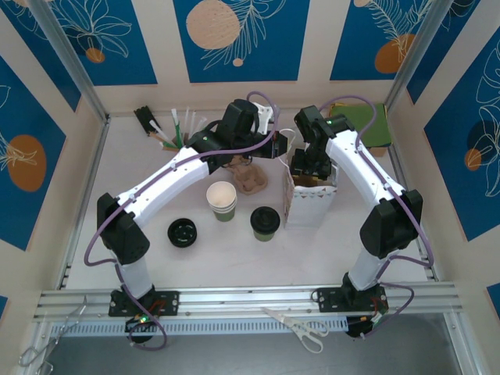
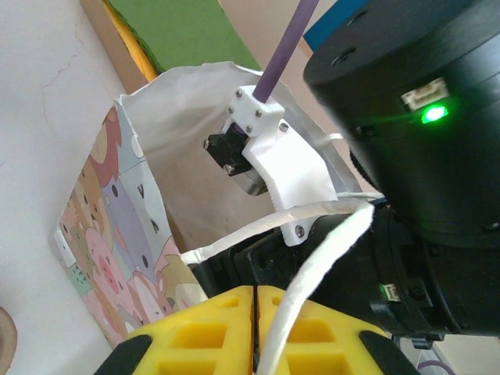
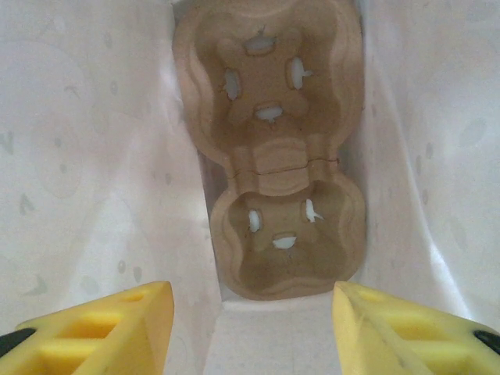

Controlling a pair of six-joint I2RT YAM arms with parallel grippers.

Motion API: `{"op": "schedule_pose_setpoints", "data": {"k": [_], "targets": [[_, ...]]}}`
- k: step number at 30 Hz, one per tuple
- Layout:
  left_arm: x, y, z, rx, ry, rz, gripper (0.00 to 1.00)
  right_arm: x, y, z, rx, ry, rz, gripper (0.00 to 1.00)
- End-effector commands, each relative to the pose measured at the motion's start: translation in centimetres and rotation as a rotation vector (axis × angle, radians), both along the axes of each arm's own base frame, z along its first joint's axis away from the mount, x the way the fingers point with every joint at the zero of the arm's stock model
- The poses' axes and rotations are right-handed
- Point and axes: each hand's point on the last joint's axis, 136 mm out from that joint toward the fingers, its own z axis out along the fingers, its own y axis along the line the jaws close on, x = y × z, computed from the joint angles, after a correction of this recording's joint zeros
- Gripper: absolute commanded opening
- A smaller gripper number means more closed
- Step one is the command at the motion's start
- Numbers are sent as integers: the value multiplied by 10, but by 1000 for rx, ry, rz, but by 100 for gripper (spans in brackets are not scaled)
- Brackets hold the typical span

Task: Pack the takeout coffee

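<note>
White table (image 1: 234, 266) walled by blue-and-cream panels (image 1: 117, 39). Left gripper (image 2: 255, 301) pinches the white bag (image 1: 308, 205) by its handle; right gripper (image 3: 251, 312) gapes inside it. Takeout coffee (image 1: 265, 223) stands just beside.

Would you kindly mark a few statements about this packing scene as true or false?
1. The takeout coffee stands on the table, outside the white bag. True.
2. The cup carrier at the bottom of the bag already holds a cup. False: both its wells are empty.
3. The right fingers are apart, above the carrier inside the bag. True.
4. The left fingers are spread wide. False: they are closed together, apparently on the bag's handle.
</note>
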Motion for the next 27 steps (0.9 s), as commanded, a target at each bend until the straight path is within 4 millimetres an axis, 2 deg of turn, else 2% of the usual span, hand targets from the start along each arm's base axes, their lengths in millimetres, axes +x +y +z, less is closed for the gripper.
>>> {"op": "schedule_pose_setpoints", "data": {"k": [1, 9, 27], "targets": [[-8, 1, 12, -14, -30, -6, 9, -5, 1, 23, 28, -37, 3, 56], [-7, 4, 8, 8, -36, 6, 9, -9, 0, 65, 71, -140, -1, 56], [-6, 7, 6, 25, -41, 15, 9, -39, -21, 150, 205, -389, -24, 55]]}}
